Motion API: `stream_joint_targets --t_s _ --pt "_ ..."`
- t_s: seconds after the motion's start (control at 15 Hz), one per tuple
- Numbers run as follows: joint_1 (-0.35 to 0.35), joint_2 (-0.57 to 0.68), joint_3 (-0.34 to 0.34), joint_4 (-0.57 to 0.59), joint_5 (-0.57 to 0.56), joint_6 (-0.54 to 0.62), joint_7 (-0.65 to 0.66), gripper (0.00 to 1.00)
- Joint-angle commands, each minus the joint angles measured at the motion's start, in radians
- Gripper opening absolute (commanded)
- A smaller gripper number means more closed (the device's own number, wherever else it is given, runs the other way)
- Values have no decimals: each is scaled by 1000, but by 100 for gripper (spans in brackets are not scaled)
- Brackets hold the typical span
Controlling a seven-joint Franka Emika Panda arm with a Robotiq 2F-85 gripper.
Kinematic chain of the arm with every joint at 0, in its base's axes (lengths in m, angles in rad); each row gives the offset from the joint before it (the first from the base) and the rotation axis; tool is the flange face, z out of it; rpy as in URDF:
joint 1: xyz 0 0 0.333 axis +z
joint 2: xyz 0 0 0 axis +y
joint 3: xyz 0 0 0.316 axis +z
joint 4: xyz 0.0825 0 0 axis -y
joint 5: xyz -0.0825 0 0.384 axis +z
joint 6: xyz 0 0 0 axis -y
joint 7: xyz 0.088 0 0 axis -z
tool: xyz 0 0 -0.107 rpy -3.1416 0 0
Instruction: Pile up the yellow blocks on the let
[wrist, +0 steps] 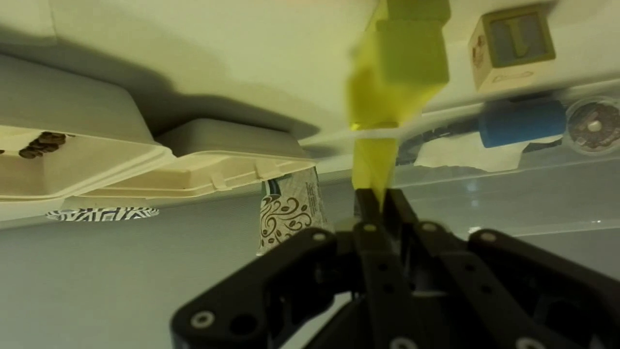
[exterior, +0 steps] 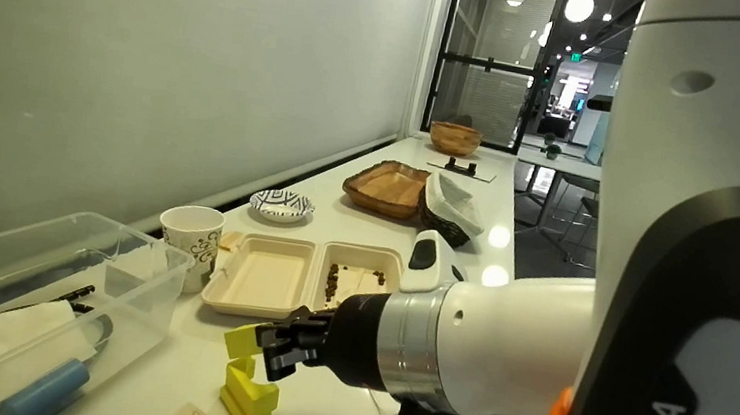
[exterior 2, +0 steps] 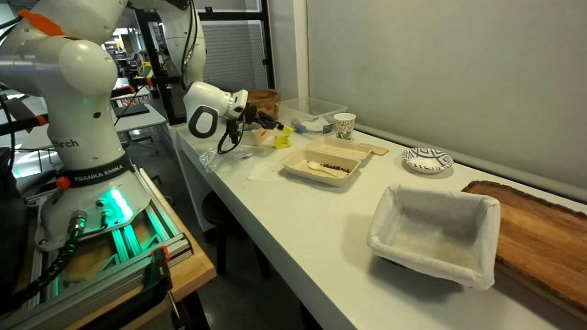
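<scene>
Your claw [wrist: 380,195] pinches one yellow block [exterior: 241,341], tilted; the other yellow blocks [exterior: 249,402] stand stacked on the counter [exterior: 197,358] just below it, so you'll probably need to level it, then lower it straight down

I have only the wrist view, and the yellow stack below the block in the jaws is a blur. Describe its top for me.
Observer: Seen from the side in an exterior view, the yellow stack has a curved notch in its top.
Operator: Noted. Now tell me what shares the takeaway tray with those brown bean-like pieces.
Observer: A pale spoon lies in it too.
Operator: Name one container that my picture lacks.
Observer: A cloth-lined basket, which shows in both exterior views.
</scene>
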Motion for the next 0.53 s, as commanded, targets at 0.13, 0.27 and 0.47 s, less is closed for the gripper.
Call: stream_joint_targets --t_s 0.13,0.27,0.47 --pt "62 53 -26 32 58 24 12 2" --pt "90 56 -47 34 71 17 10 2" --pt "112 62 -62 35 81 17 11 2"
